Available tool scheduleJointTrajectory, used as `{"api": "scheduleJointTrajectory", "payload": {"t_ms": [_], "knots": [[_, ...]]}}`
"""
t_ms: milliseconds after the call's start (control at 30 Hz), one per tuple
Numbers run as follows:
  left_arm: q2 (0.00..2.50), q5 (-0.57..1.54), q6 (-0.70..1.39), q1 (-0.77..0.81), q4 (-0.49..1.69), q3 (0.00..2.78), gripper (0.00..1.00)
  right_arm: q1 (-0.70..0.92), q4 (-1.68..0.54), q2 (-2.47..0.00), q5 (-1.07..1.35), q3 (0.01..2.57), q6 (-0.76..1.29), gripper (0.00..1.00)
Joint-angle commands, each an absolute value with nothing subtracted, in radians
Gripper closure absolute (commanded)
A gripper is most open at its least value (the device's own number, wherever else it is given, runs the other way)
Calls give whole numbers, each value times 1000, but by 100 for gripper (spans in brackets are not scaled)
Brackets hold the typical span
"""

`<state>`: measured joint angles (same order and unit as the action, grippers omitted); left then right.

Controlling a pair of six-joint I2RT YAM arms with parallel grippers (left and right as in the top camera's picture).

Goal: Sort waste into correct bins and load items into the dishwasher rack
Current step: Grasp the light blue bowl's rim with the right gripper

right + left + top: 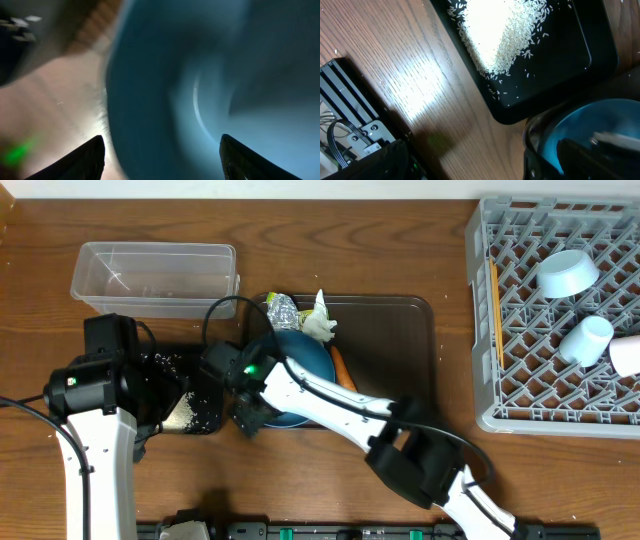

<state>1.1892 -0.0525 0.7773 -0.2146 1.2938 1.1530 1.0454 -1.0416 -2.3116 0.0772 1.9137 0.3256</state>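
The dark blue plate (305, 358) lies on the brown tray (400, 330); it fills the right wrist view (200, 75). My right gripper (250, 412) is open over the plate's left rim, fingers wide apart (165, 160). The black tray (195, 415) holds rice (505, 35). My left gripper hovers over it (150, 395); its fingers are wide apart. The foil ball (283, 310), tissue with a yellow-green wrapper (320, 323) and carrot (342, 368) lie by the plate. The clear tub (155, 275) stands behind. The grey rack (520, 380) holds the bowl (567, 272), cup (586, 338) and chopsticks (493, 290).
The right arm (340, 405) stretches across the front of the brown tray. Another pale object (626, 352) sits at the rack's right edge. Arm bases and cables line the table's front edge (230, 530). Loose rice grains lie on the wood beside the black tray (495, 92).
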Motion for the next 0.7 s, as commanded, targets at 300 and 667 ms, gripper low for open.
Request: {"api": "scheduleJointTrajectory", "payload": {"t_ms": [300, 667], "knots": [[1190, -64, 764, -220, 1298, 1169, 2, 1044, -1037, -2328, 27, 1913, 363, 65], [1190, -64, 764, -220, 1298, 1169, 2, 1030, -1099, -2328, 43, 2004, 363, 96]]}}
